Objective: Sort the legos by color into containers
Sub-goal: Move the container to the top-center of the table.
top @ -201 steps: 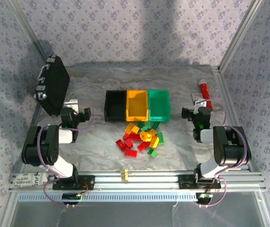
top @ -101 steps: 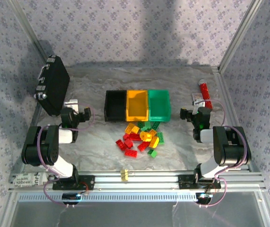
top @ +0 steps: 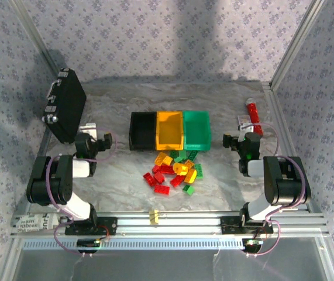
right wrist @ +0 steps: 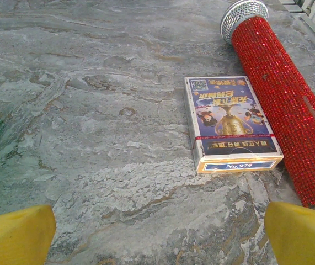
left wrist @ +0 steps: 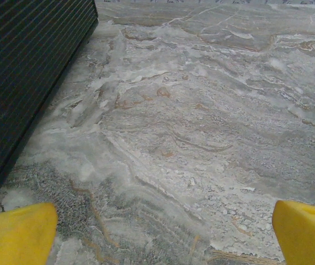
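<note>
From my remote seat I saw the legos (top: 172,170) lying loose on the marbled table (top: 120,175), bunched in a heap just on the near side of the three joined bins (top: 169,130). The heap stretched at a slant, from mostly red pieces at its near-left end, through yellow-orange ones in the middle, to green ones at its far-right end, next to the bins. The single bricks pointed every which way, so I could pick out no common direction among them. The bins sat in a row running left to right across the table: the black bin (top: 142,130) on the left, the orange bin (top: 169,130) in the middle and the green bin (top: 196,130) on the right. Each had its open top facing up and its longer side running away from the arms. I could see no bricks inside them. The left pincer (top: 105,140) hung low, well left of the bins and beside the black case (top: 64,105). Its yellow fingertips (left wrist: 16,232) were spread wide apart, with only bare table between them. The right pincer (top: 228,140) hovered to the right of the green bin. It too was spread fully, and its fingertips (right wrist: 300,234) held nothing. Ahead of it, in the right wrist view, lay a card box (right wrist: 231,124) flat on the table, with the red cylinder (right wrist: 289,105) alongside it, silver end pointing away. A small yellow block (top: 153,216) sat on the metal rail (top: 202,222) at the near edge.
</note>
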